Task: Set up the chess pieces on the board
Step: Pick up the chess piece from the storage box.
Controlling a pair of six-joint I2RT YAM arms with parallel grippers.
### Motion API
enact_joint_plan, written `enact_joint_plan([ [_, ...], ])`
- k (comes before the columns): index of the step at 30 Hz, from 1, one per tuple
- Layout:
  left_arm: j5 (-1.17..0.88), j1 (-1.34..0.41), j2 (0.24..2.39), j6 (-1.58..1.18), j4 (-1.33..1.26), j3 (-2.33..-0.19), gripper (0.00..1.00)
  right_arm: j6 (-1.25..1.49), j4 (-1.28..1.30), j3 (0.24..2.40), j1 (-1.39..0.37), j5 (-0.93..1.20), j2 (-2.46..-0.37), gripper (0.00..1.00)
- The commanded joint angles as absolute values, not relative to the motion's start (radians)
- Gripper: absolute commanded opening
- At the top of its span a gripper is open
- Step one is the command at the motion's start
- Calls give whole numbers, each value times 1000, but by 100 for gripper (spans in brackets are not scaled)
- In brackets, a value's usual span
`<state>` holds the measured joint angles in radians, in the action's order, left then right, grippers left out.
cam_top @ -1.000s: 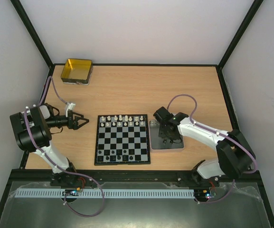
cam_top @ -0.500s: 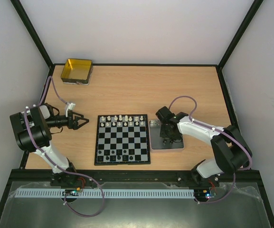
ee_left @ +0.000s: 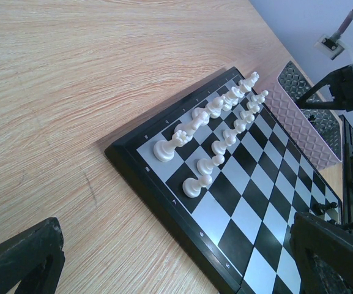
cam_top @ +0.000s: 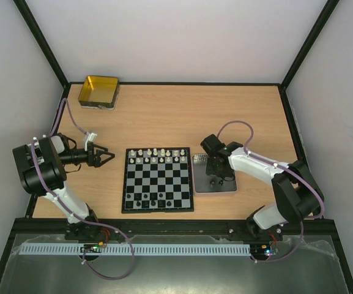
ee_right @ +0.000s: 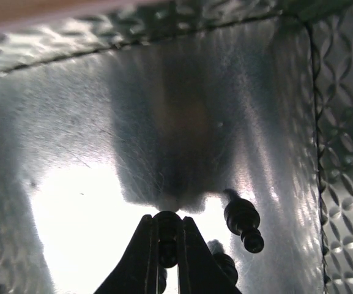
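Silver-grey metal tray sits just right of the chessboard on the wooden worktop. The right pincer is down inside it, its fingers pinched tight on a black chess piece. Another black piece lies just beside it on the tray floor. The left pincer hangs left of the chessboard, spread wide and holding nothing. White pieces fill the chessboard's two far rows, and a few black pieces stand near its close edge.
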<state>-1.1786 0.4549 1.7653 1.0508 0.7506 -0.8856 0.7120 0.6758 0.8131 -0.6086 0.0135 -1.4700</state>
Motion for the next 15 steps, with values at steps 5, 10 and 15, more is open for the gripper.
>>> enact_joint_plan([
  [5,-1211,459,1787,1079,768,-916,100,739,819,958,-674,-57,-1424,3],
  [10,-1209,459,1789,1076,769,-917,100,830,787,954,-799,-5,-1445,3],
  [15,-1210,459,1787,1077,767,-916,100,897,753,962,-964,1,-1528,3],
])
